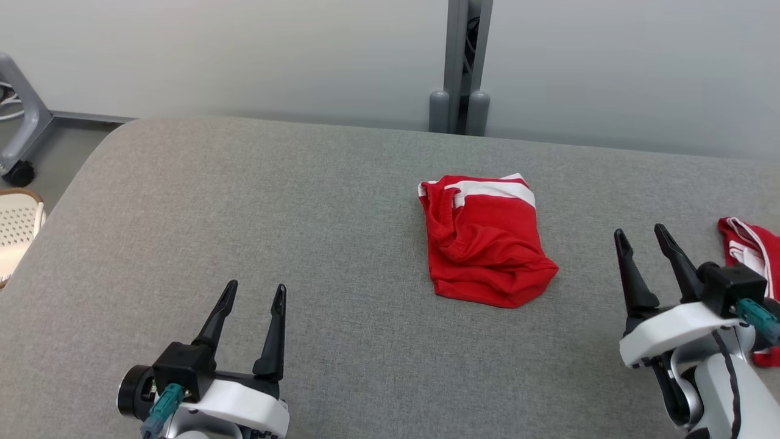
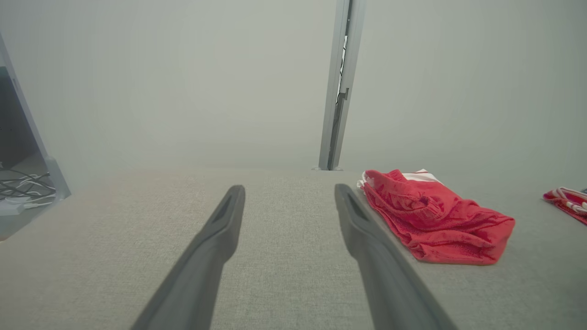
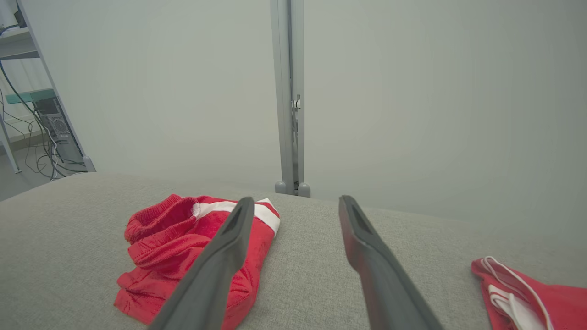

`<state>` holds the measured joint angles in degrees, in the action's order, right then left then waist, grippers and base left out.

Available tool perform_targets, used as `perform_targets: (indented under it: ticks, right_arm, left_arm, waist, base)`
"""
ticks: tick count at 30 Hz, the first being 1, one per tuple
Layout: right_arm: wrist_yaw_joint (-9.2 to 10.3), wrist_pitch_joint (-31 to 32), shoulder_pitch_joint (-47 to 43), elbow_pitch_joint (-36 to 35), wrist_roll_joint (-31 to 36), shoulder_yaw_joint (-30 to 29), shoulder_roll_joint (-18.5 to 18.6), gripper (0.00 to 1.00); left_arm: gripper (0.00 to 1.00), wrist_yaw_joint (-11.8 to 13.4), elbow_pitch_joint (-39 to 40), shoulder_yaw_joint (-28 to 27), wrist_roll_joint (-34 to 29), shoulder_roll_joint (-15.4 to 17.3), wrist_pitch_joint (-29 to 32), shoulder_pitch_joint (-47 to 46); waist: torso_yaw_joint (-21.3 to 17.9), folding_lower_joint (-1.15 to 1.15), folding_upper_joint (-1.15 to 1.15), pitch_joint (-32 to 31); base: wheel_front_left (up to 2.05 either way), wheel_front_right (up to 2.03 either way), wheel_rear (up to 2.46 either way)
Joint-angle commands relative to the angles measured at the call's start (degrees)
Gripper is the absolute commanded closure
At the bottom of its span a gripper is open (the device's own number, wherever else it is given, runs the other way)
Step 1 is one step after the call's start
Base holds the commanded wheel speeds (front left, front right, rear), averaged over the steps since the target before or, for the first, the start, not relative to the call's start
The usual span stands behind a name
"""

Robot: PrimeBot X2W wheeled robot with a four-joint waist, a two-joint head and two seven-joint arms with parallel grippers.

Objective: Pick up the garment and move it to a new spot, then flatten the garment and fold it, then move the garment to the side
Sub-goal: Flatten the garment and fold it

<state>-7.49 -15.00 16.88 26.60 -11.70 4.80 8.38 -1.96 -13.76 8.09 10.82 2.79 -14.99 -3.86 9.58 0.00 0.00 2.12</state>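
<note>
Left gripper [image 1: 256,284]: fingers spread wide, holding nothing, over the near edge of the table [image 1: 244,201], toward its left corner.
Right gripper [image 1: 640,230]: fingers spread wide, holding nothing, over the near edge toward the right corner.
Garment [image 1: 487,244]: red with a white band, roughly folded, right of the table's centre; beyond both grippers' tips, nearer the right one, touching neither.
Other red cloth [image 1: 752,250]: at the table's right edge, just beside the right gripper.

Pale grey wall [image 1: 244,55]; grey upright post [image 1: 468,55]; grey fabric-covered table [image 1: 244,201]
</note>
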Motion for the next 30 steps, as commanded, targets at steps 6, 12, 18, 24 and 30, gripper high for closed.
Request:
perform_targets:
  ticks: [6,12,18,24,30]
  right_arm:
    - [-0.01,-0.2,8.1,6.9,-3.9,4.8,2.9,1.00]
    - [-0.01,0.5,16.0,15.6,-10.9,12.8,5.8,1.00]
    - [-0.01,5.6,21.2,21.5,-21.1,21.8,8.1,1.00]
    - [-0.02,9.8,22.1,20.7,-31.6,30.1,8.8,1.00]
    - [-0.01,13.9,19.6,17.6,-40.3,38.8,10.2,1.00]
  left_arm:
    - [0.00,-0.7,-0.2,1.1,-0.5,0.2,-0.2,-2.7]
    - [0.00,-0.6,0.0,2.4,0.3,0.2,-0.2,-5.1]
    - [0.00,-0.1,0.3,3.0,1.0,0.2,-0.2,-6.5]
    - [0.00,0.5,0.1,3.0,1.3,0.2,-0.2,-6.6]
    - [0.00,0.9,-0.4,3.1,2.0,0.2,-0.2,-6.2]
  waist:
    - [3.9,0.00,0.00,5.0]
    - [7.9,0.00,0.00,9.0]
    - [10.3,0.00,0.00,11.7]
    - [10.5,0.00,0.00,11.9]
    - [8.9,0.00,0.00,10.9]
  base:
    - [0.00,0.00,0.00]
    - [0.00,0.00,0.00]
    - [0.00,0.00,0.00]
    - [0.00,0.00,0.00]
    - [0.00,0.00,0.00]
